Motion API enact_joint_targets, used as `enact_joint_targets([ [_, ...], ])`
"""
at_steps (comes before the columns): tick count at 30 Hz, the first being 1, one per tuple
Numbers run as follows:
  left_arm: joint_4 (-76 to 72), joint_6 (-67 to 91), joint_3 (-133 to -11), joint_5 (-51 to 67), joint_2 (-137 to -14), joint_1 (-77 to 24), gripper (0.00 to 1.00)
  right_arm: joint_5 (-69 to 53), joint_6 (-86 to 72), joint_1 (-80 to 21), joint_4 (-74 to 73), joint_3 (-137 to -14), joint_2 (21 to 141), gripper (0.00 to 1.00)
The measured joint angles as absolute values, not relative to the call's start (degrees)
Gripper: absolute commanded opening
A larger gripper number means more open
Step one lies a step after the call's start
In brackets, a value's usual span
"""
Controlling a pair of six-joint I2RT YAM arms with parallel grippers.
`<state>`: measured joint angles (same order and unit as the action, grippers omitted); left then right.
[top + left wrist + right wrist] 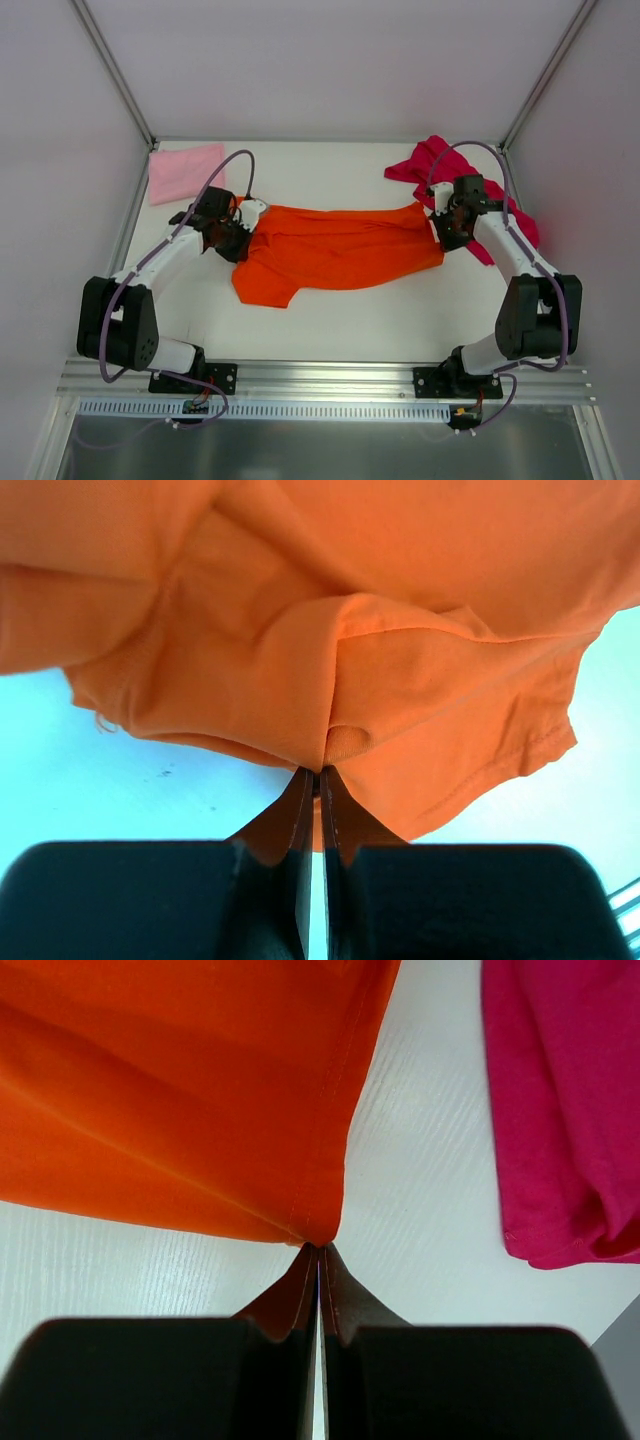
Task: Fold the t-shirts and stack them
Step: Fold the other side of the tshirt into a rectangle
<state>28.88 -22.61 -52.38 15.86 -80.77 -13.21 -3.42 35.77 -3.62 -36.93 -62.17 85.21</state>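
White worktop (350,330). Across its middle, orange t-shirt (335,250), stretched between both arms. Far right, crumpled magenta t-shirt (425,160); far left corner, flat pink t-shirt (187,172). Left hand (242,240) clamped on the orange t-shirt's left edge, right hand (438,226) pinching its right hem corner.

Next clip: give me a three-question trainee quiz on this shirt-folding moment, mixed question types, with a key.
1. True or false: the left gripper and the right gripper are both shut on the orange t-shirt.
2. Fill in: the crumpled magenta t-shirt lies nearest the ___ gripper.
3. Which shirt lies flat, farthest left in the top view? A) orange B) pink t-shirt C) magenta

Key: 1 true; 2 right; 3 B.
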Motion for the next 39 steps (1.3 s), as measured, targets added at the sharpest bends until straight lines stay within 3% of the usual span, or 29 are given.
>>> enact_joint_targets([
  [11,29.0,-21.6,-56.4,14.4,-79.3,-13.2,0.00,-2.9,35.4,-3.6,-37.1,-67.4,85.7,0.01],
  [16,27.8,-21.4,-55.9,12.7,-81.4,-13.2,0.00,0.6,35.4,-3.7,-38.3,-70.1,92.1,0.01],
  [17,27.4,-21.3,-55.9,12.2,-82.6,-13.2,0.00,1.4,35.4,-3.7,-38.7,-70.7,94.0,0.20],
  [19,26.4,-21.0,-55.9,11.2,-85.9,-13.2,0.07,2.5,35.2,-3.7,-39.3,-71.5,97.5,0.52],
  [20,25.9,-20.9,-55.8,10.8,-87.6,-13.2,0.12,2.9,35.5,-3.8,-39.4,-71.5,98.8,0.62],
  [21,25.5,-20.8,-55.7,10.2,-88.9,-13.2,0.23,3.3,35.7,-3.8,-39.5,-71.3,99.5,0.72],
  [22,25.0,-20.8,-55.3,9.9,-89.8,-13.2,0.48,3.7,35.9,-3.9,-39.5,-70.9,99.6,0.83],
  [23,24.5,-20.9,-54.7,9.6,-90.0,-13.2,0.56,3.8,36.2,-3.9,-39.4,-70.4,99.2,0.85],
  [24,24.2,-20.6,-53.9,9.3,-89.7,-13.2,0.71,3.9,36.9,-4.0,-38.8,-69.5,98.5,0.87],
  [25,24.1,-20.8,-53.2,9.1,-89.2,-13.2,0.96,4.0,37.4,-4.0,-38.7,-68.6,97.4,0.89],
  [31,22.5,-20.8,-49.0,8.6,-80.4,-13.2,0.99,3.4,39.3,-4.0,-39.1,-64.4,89.3,0.85],
  [39,21.9,-21.0,-47.5,9.7,-78.0,-13.2,0.99,-0.1,40.7,-4.0,-42.3,-64.5,90.3,0.80],
])
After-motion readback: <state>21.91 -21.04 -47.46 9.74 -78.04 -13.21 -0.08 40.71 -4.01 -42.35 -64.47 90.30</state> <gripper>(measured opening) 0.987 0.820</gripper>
